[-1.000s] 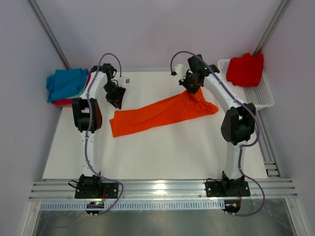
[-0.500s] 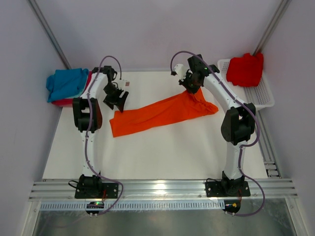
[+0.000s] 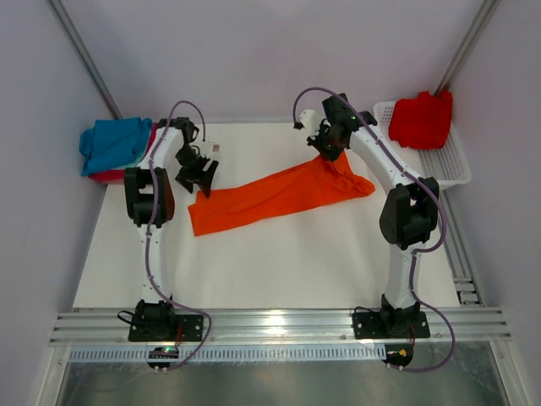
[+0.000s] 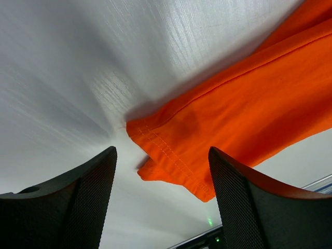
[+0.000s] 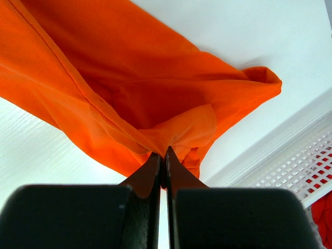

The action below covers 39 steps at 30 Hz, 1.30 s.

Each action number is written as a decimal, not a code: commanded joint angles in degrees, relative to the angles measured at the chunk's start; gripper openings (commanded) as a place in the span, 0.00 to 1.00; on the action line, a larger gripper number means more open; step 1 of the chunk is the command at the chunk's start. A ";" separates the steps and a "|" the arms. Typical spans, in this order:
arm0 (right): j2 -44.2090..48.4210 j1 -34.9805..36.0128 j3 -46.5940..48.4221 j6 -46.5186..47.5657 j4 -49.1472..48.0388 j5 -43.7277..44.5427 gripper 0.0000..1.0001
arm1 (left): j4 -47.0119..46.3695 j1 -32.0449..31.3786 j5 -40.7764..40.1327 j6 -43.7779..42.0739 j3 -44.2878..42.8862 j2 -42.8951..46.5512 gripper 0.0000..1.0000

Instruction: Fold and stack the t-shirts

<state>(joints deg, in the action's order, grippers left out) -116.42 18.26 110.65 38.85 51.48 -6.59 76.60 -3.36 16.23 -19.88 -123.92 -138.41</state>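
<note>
A bright orange t-shirt lies stretched in a long band across the table, running from lower left to upper right. My right gripper is shut on a bunch of its cloth at the far right end; the right wrist view shows the orange t-shirt pinched between the tips of the right gripper. My left gripper hovers open just above the band's left end. The left wrist view shows a hemmed corner of the orange t-shirt lying below the left gripper, with nothing gripped.
A blue-teal t-shirt sits on a red one at the table's far left edge. A white mesh basket at the far right holds a red t-shirt; the basket wall is close to my right gripper.
My left gripper has opened wider and dropped slightly toward the left end of the orange t-shirt. The right arm and the shirt have held still.
</note>
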 commanded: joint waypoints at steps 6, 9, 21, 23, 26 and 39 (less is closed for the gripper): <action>1.46 0.11 0.18 -0.62 -1.21 0.79 0.03 | -0.04 0.37 1.00 0.28 -0.01 -2.39 0.73; 1.46 0.11 0.18 -0.62 -1.21 0.79 0.03 | -0.48 0.28 1.26 0.37 -0.18 -2.83 0.70; 1.02 0.02 0.44 -0.62 -1.39 0.96 0.03 | 1.36 0.37 4.77 -0.25 -2.29 -4.32 0.05; 0.93 0.02 0.44 -0.53 -1.39 1.14 0.03 | 2.06 0.37 5.21 -0.68 -2.99 -4.50 0.00; 1.11 0.02 0.44 -0.44 -1.21 1.32 0.03 | 3.20 0.37 5.92 -1.21 -4.13 -3.98 0.00; 7.43 0.19 -3.85 1.66 5.82 -3.34 0.03 | 11.82 0.28 9.79 -4.55 -7.57 4.64 0.00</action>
<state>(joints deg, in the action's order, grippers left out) -114.21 18.26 108.62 39.16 55.13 -8.01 77.38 -3.25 23.73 -22.46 -129.23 -139.57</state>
